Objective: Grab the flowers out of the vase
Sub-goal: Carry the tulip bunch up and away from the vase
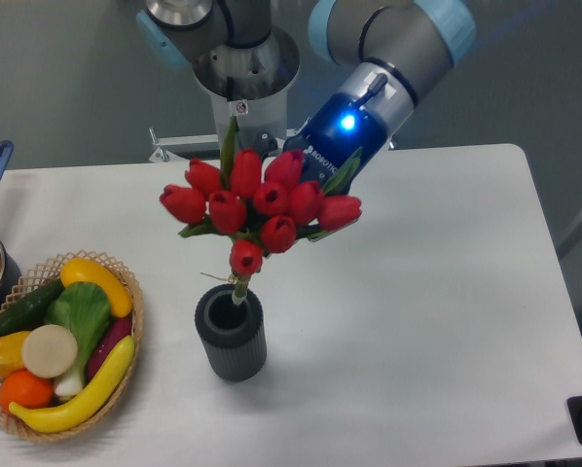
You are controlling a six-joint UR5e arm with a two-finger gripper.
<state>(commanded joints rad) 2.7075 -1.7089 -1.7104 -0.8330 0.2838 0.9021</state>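
Even, diffuse light from overhead fills the scene, bright enough to wash the white table (437,292) almost featureless. Shadows are soft and faint; a pale one pools just beside the vase (231,334). A blue indicator light glows on the gripper (315,190) body, blooming slightly. The picture is mildly soft and low in resolution, with no clear motion blur. The grey backdrop stays dim.

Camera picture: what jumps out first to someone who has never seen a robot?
The bunch of red flowers at the centre, held up by the gripper, its stems just at the mouth of the dark vase below. Then the blue light glowing on the arm above, and the basket of bright fruit at the left.
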